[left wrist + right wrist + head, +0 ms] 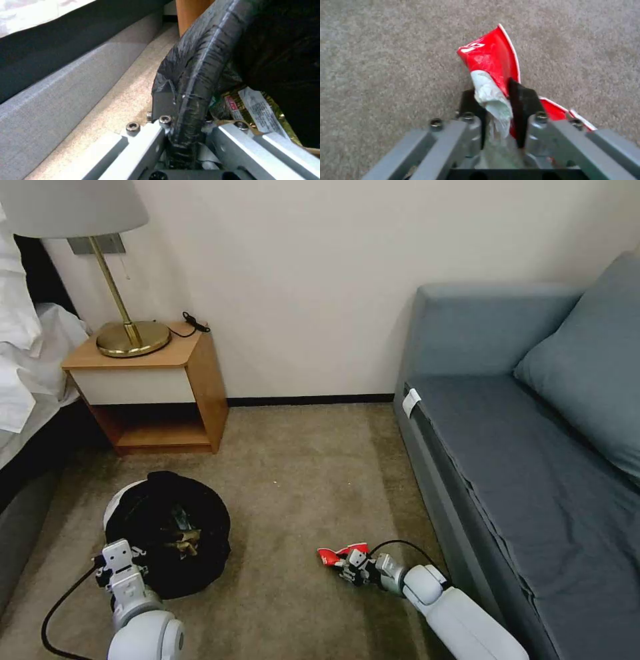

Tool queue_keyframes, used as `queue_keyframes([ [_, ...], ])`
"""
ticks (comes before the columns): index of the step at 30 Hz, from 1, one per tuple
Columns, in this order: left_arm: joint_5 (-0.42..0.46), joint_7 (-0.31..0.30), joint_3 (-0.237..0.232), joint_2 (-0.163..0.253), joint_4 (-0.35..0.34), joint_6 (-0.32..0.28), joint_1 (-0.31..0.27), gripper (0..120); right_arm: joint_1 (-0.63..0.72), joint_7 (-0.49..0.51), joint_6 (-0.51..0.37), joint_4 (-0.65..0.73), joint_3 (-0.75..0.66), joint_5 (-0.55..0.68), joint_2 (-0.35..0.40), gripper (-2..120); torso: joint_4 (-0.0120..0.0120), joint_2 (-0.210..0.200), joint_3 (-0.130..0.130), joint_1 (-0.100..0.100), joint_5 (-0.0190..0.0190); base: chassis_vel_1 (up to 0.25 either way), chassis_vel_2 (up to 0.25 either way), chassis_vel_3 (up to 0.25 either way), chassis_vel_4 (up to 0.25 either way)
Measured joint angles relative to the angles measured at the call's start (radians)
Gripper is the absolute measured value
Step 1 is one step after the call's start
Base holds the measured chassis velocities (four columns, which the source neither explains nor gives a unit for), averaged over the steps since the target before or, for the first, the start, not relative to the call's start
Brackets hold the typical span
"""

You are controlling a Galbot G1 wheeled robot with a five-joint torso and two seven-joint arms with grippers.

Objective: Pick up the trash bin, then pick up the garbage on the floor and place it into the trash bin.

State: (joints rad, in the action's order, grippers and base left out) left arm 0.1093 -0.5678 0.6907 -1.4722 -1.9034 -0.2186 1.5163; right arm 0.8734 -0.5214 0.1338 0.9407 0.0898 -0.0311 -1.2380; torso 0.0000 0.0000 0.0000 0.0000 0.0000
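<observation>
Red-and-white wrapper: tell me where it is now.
The crumpled red-and-white wrapper is pinched in the right hand low over the carpet, between the black-lined white trash bin and the grey sofa.

My trash bin (pixel 167 537), white with a crinkled black bag (pixel 196 75) folded over its rim, is held by that rim in my left gripper with gold-toned wrappers (pixel 256 107) inside. A crumpled red-and-white wrapper (pixel 493 65) is pinched in my right gripper, to its right.

The bin (pixel 130 500) hides most of its white wall under the black bag (pixel 196 65), and its depths are too dark to sort beyond 1 gold wrapper (pixel 256 110). The red wrapper (pixel 493 55) is partly covered by the right gripper (pixel 496 100). The lampshade (pixel 70 207) is cut off at the head view's top edge.
</observation>
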Motion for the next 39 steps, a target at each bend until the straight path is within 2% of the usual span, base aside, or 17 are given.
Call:
queue_keyframes([
  [1,0.000,0.000,0.000,0.000,0.000,0.000,0.000,0,0.000,0.000,0.000,0.000,0.000,0.000,0.000,13,0.0000,0.000,0.000,0.000,0.0000,0.000,0.000,0.000,0.000],
  [4,-0.003,0.000,-0.008,-0.004,-0.004,-0.001,0.001,0,0.002,-0.003,0.004,-0.001,-0.001,-0.003,0.002,1,0.0000,0.000,0.000,0.000,0.0001,0.000,0.000,0.000,0.000],
  [14,-0.012,-0.002,-0.017,-0.010,-0.012,-0.002,0.005,0,-0.005,-0.009,0.013,0.015,-0.012,0.002,0.006,0,-0.0002,0.000,0.000,0.000,0.0000,0.000,0.000,0.000,0.000],
  [26,-0.014,-0.004,-0.035,-0.016,-0.038,-0.016,0.011,0,-0.145,-0.003,0.032,0.098,-0.049,0.068,-0.073,0,0.0001,0.000,0.000,0.000,-0.0001,0.000,0.000,0.000,0.000],
  [32,-0.020,-0.015,-0.062,-0.023,-0.044,-0.026,-0.003,0,-0.190,0.040,0.036,0.192,0.008,0.185,-0.124,0,0.0000,0.000,0.000,0.000,-0.0002,0.000,0.000,0.000,0.000],
  [39,-0.040,-0.034,-0.108,-0.039,-0.044,-0.036,-0.024,0,-0.178,0.018,0.011,0.300,0.086,0.330,-0.177,0,-0.0001,0.000,0.000,0.000,-0.0001,0.000,0.000,0.000,0.000],
])
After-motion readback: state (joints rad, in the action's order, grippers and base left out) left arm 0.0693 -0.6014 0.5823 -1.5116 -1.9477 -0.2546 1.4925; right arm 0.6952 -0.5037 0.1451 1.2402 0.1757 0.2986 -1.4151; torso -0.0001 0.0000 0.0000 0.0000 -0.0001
